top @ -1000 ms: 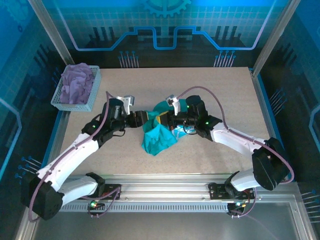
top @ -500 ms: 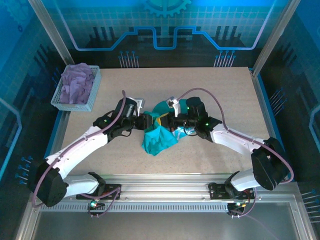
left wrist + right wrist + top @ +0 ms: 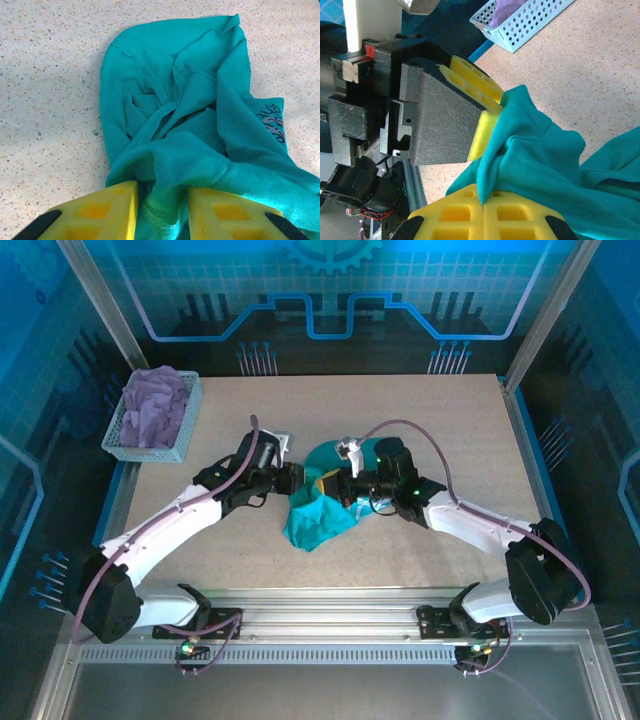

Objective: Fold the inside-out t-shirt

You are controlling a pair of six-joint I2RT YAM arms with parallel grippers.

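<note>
You will find the inside-out t-shirt crumpled at the middle of the table, between the two grippers, with its lower part spread on the surface toward the near edge. Note that the left gripper has its fingers narrowly apart, and a bunched fold of teal cloth fills the gap and touches both pads. Check the right gripper: its fingers are pressed together, with an edge of the same cloth pinched between them. The two grippers face each other, just beside one another. A basket holding a lavender garment stands well apart at the table's left edge.
</note>
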